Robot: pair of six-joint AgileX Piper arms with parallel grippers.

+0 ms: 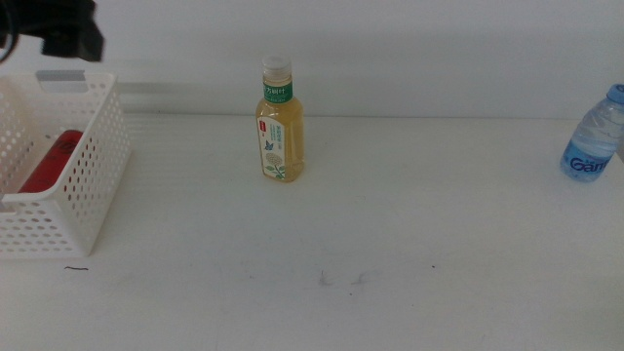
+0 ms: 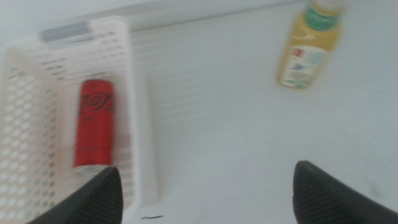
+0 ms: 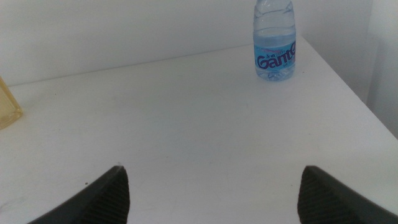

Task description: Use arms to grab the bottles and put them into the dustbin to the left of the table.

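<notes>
Tea bottle [image 1: 281, 122] upright near the table's [image 1: 390, 253] far edge, left of centre. Water bottle [image 1: 593, 136] upright at the far right edge. Red can [image 2: 94, 123] lies flat inside the bin [image 1: 93, 195], which sits at the table's left edge. Left gripper [image 2: 205, 186] hangs above the bin/table boundary, jaws spread wide, nothing btwn them. Right gripper [image 3: 211, 193] above the right half of the table, jaws spread too, nothing held.

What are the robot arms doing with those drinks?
They are clearing drinks into the white basket. The red can already lies inside it. The left gripper is above the basket's edge, open and empty. The tea bottle and water bottle stand on the table. The right gripper waits, open.
</notes>
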